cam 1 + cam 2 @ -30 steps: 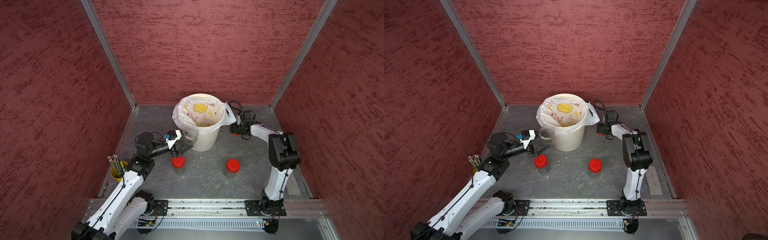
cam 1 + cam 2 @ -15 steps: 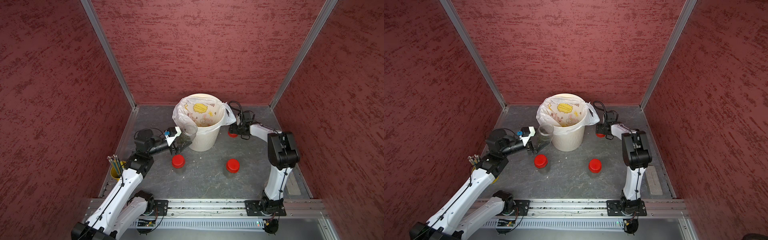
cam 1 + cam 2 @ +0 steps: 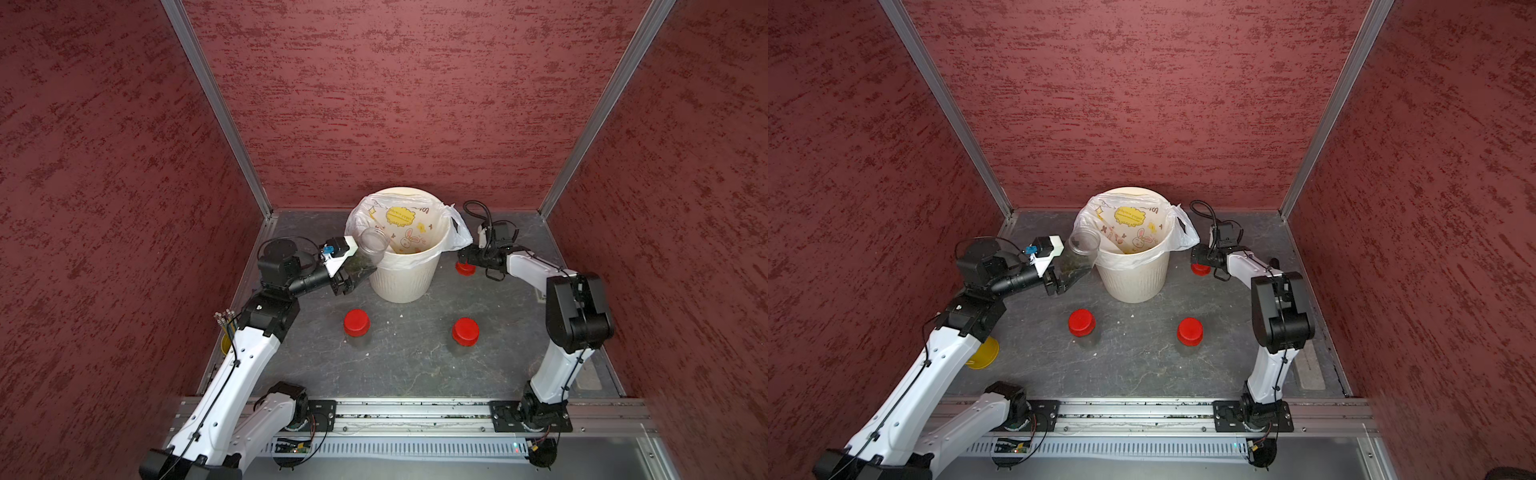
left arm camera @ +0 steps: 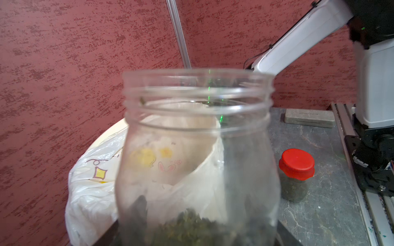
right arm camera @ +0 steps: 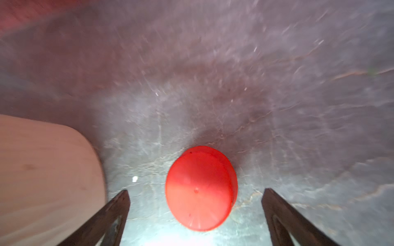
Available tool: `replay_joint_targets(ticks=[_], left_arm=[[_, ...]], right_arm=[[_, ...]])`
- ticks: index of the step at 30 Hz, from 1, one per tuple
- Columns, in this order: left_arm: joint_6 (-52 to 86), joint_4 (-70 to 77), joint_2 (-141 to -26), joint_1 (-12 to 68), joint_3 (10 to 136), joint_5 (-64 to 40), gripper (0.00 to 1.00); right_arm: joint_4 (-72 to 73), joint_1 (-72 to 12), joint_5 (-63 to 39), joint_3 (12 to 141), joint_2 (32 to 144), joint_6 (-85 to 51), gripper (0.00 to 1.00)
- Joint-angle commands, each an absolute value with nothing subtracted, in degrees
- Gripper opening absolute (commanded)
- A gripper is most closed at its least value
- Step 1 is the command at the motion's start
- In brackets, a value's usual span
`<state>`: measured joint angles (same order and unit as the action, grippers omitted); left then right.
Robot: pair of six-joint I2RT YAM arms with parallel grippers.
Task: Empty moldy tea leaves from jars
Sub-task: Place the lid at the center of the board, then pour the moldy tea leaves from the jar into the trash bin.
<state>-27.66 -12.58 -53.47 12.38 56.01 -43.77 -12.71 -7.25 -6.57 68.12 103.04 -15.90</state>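
Clamped on the uncapped jar (image 3: 371, 248), the left gripper (image 3: 355, 272) had raised it to the bin (image 3: 405, 282)'s left rim, tea leaves (image 3: 360, 262) still inside, while the right gripper (image 5: 196, 191) spread wide, leaving the red cap (image 5: 200, 189) right of the bin; pouring seemed next.

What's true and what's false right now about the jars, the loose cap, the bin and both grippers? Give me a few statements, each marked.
1. The left gripper holds an uncapped jar close to the bin. True.
2. That jar is empty. False: tea leaves lie in its bottom.
3. The right gripper is shut on the red cap. False: its jaws stand open on either side of the cap, which lies on the table.
4. Two capped jars stand on the table in front of the bin. True.
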Motion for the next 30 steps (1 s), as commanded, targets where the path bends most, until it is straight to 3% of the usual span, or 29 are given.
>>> replay_joint_targets(ticks=[1, 14, 30], left_arm=[[-33.0, -19.5, -55.6, 11.0, 61.7, -41.1, 0.50], [-50.1, -31.6, -69.7, 9.6, 80.8, -26.3, 0.50], [-68.7, -36.6, -80.4, 18.4, 91.9, -7.5, 0.49]], right_arm=[[-7.6, -6.7, -6.9, 66.4, 96.6, -18.8, 0.99], [-5.7, -6.5, -8.9, 62.1, 83.6, -20.7, 0.99], [-6.6, -6.6, -9.0, 61.5, 78.4, -19.5, 0.99]])
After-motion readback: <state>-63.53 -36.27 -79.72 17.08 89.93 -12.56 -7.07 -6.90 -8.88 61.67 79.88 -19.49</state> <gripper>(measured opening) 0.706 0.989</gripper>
